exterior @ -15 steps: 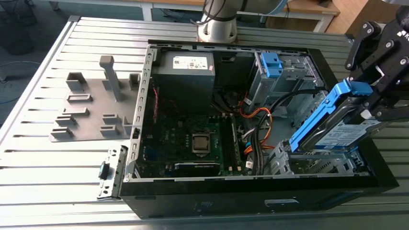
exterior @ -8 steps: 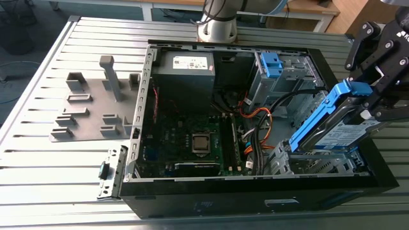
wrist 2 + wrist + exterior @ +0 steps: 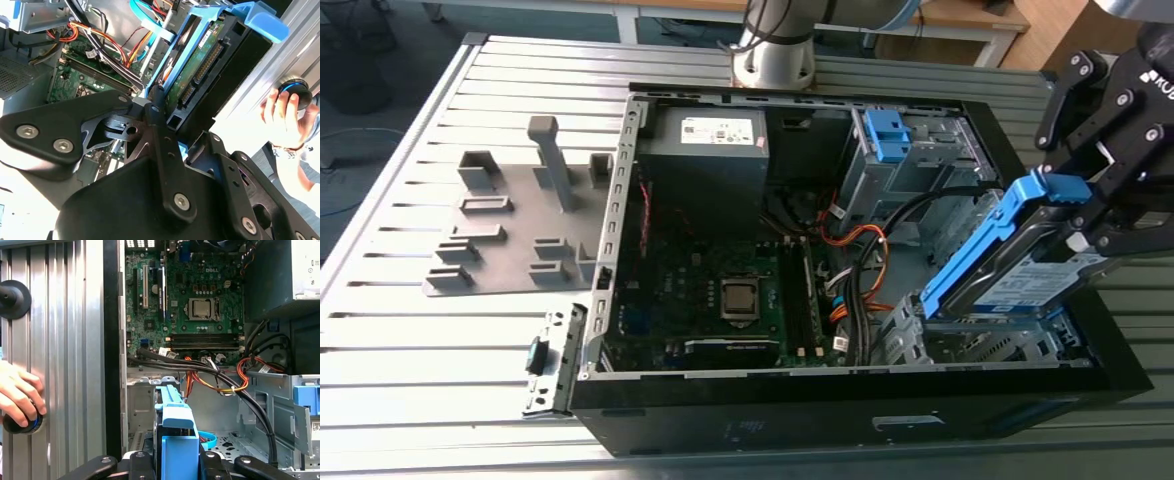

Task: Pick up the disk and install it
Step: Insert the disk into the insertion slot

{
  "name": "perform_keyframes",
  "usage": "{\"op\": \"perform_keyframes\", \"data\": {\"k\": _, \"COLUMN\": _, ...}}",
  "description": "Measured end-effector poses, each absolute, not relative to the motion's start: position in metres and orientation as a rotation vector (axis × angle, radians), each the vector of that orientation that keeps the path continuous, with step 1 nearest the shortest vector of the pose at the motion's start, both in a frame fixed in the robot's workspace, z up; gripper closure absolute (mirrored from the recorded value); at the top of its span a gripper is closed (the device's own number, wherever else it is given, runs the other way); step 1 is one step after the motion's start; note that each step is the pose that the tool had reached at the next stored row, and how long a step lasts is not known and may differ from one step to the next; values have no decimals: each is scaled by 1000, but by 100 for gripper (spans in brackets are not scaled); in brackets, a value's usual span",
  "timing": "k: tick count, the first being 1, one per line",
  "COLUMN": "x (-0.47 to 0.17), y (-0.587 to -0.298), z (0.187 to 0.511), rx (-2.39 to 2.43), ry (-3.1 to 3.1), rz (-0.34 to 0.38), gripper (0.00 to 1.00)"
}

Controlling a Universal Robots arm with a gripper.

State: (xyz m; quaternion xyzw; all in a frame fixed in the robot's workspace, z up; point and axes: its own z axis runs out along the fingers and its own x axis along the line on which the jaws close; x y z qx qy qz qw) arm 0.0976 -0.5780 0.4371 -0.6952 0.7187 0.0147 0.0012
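Exterior view shows the gripper (image 3: pixel 1083 205) with its fingers clamped on the disk (image 3: pixel 1007 270), so pickup looks done and installing is in hand. Below the fingers, the tilted disk's lower end meets the metal drive cage (image 3: pixel 987 345), not yet seated. Seating calls for squaring it to the cage. It has a silver body, a blue-and-white label and a bright blue bracket.

The exterior view looks down from well off across the case (image 3: pixel 787 425) to the claw (image 3: pixel 1094 222). Both wrist views sit just behind the claw, sharing disk (image 3: pixel 176 432) and motherboard (image 3: pixel 200 287).
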Motion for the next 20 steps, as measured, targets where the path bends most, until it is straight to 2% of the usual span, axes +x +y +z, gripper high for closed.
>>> {"op": "perform_keyframes", "data": {"k": 20, "x": 98, "y": -578, "z": 420, "rx": -2179, "ry": 2253, "rz": 53, "gripper": 63}}
